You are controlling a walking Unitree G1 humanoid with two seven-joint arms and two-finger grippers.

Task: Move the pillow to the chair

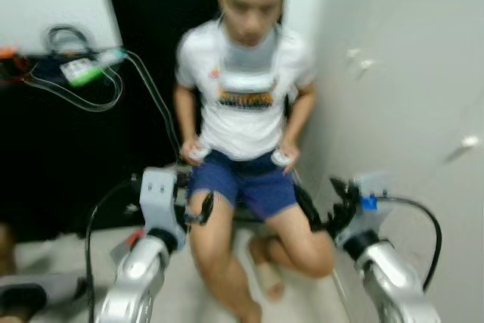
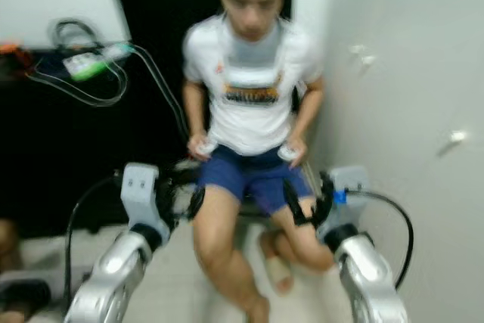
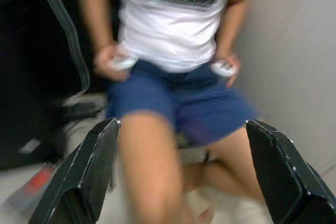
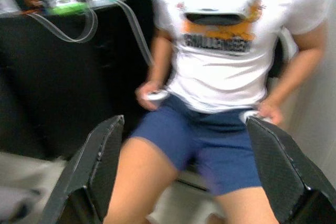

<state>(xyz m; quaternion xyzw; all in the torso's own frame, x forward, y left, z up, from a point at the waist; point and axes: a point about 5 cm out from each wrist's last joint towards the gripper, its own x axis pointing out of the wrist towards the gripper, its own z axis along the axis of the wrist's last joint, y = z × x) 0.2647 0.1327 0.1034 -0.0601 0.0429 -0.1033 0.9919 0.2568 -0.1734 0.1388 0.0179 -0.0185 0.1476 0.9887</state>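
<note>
A person in a white T-shirt (image 1: 243, 92) and blue shorts (image 1: 246, 181) sits right in front of me, with a small white controller in each hand. My left gripper (image 1: 198, 206) is raised beside the person's knee, and the left wrist view shows this gripper (image 3: 181, 124) open with nothing between its fingers. My right gripper (image 1: 327, 206) is up by the other thigh, near the wall. In the right wrist view the gripper (image 4: 185, 120) is open too and holds nothing. All views are blurred.
A black cabinet (image 1: 68, 149) stands at the left with a grey cable loop and a green device (image 1: 83, 72) on top. A white wall (image 1: 408, 81) closes the right side. The floor (image 1: 68, 251) is pale tile, with a dark object (image 1: 21, 298) at lower left.
</note>
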